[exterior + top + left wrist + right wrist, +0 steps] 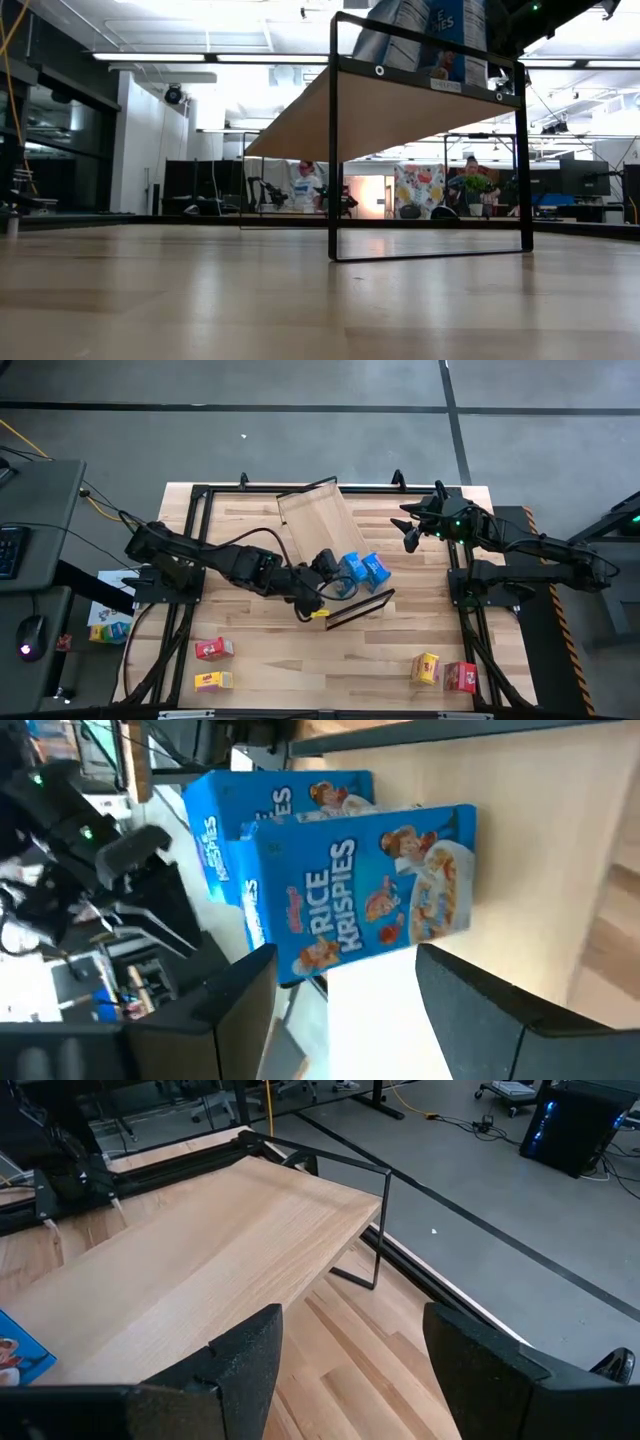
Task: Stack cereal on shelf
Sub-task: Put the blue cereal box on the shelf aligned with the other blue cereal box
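The shelf (pixel 318 520) stands slantwise mid-table on its dark end frames (pixel 430 150). Two blue cereal boxes (pixel 362 568) stand side by side on its near end, and both show in the left wrist view (pixel 370 890). My left gripper (pixel 326 563) is open just left of them, and the nearer box stands right ahead of its fingertips (pixel 262 960). My right gripper (pixel 410 532) hovers open at the far right, facing the shelf board (pixel 200 1240). On the tabletop lie a red box (pixel 213 649) and a yellow box (pixel 213 680) near left, and a yellow box (pixel 427 668) and a red box (pixel 460 676) near right.
The black table frame (pixel 195 540) runs along the left and right sides of the table. More small boxes (pixel 108 625) lie off the table's left edge. Bare wood lies between the two near pairs of boxes. People sit in the room beyond the table (pixel 305 185).
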Motion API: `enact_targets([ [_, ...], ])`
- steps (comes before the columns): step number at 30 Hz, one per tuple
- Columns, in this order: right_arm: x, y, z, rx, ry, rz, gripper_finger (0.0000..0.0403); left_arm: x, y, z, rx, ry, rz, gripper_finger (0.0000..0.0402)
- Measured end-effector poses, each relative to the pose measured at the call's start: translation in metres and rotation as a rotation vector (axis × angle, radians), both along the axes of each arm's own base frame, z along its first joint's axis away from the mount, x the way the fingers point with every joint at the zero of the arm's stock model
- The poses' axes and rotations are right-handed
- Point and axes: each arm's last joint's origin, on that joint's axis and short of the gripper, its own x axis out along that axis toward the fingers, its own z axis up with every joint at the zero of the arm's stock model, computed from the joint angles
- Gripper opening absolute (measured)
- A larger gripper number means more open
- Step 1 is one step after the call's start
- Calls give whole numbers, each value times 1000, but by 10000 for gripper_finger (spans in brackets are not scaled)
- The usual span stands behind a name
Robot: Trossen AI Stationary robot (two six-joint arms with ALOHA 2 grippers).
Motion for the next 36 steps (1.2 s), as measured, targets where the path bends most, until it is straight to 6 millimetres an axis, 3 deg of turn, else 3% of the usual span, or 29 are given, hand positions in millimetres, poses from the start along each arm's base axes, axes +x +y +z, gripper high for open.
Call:
enact_targets([
  [9, 0, 0, -1, 1, 3, 0, 236, -33, 9, 22, -331, -41, 154, 228],
  [14, 3, -1, -3, 5, 15, -1, 236, -54, 17, 17, -438, -32, 255, 195],
  [18, 6, -2, -4, 9, 18, -1, 236, -65, 20, 0, -463, -57, 281, 142],
  [25, 8, -2, -5, 9, 27, 0, 236, -66, 26, -55, -563, -226, 261, 12],
  [30, 8, -2, -5, 7, 23, -1, 236, -64, 35, -91, -661, -384, 289, 7],
  [36, 8, -2, -5, 7, 25, -1, 236, -58, 41, -108, -814, -505, 265, 1],
])
